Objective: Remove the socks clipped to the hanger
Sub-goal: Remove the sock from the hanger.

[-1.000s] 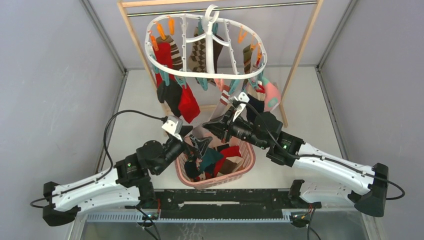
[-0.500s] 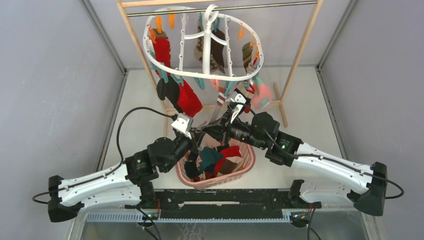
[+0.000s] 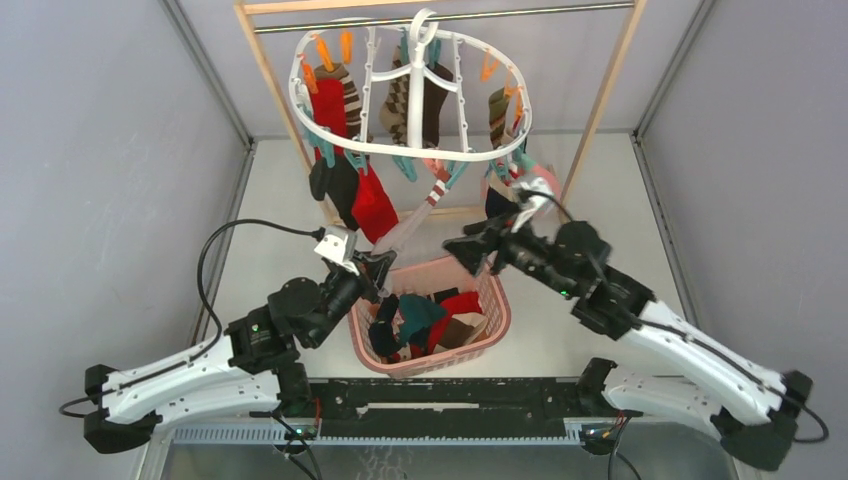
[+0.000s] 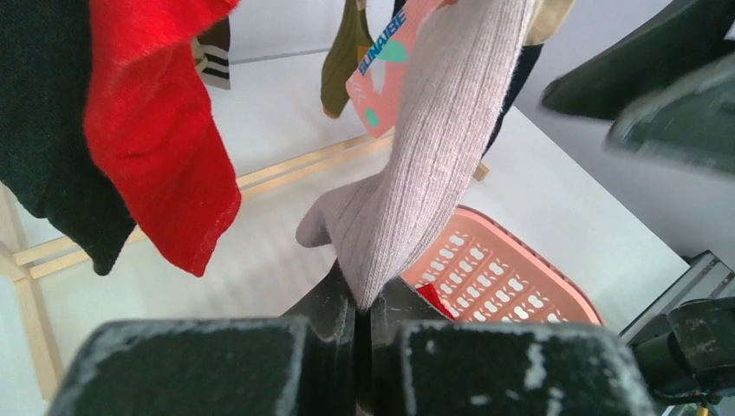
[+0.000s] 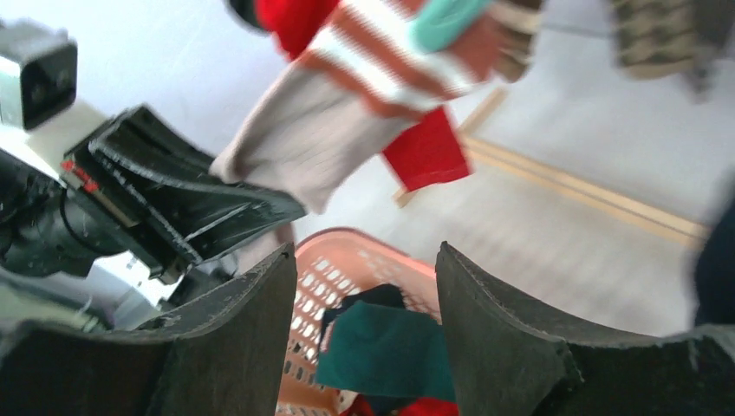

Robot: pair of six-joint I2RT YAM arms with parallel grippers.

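Fingers [image 4: 334, 305] of your left gripper [image 4: 362, 305] are pinched tight on the lower end of the grey ribbed sock [image 4: 433, 156]. The sock runs taut and slanted up to the hanger [image 3: 470, 153], where a teal clip [image 5: 442, 22] holds its red-striped cuff at the front rim. Your right gripper [image 5: 364, 260] hangs apart from it above the pink basket [image 3: 430, 366], jaws parted with nothing between them. A red sock [image 3: 372, 205] and a black sock [image 3: 328, 185] hang clipped on the hanger's left side, and more socks lie loose in the basket.
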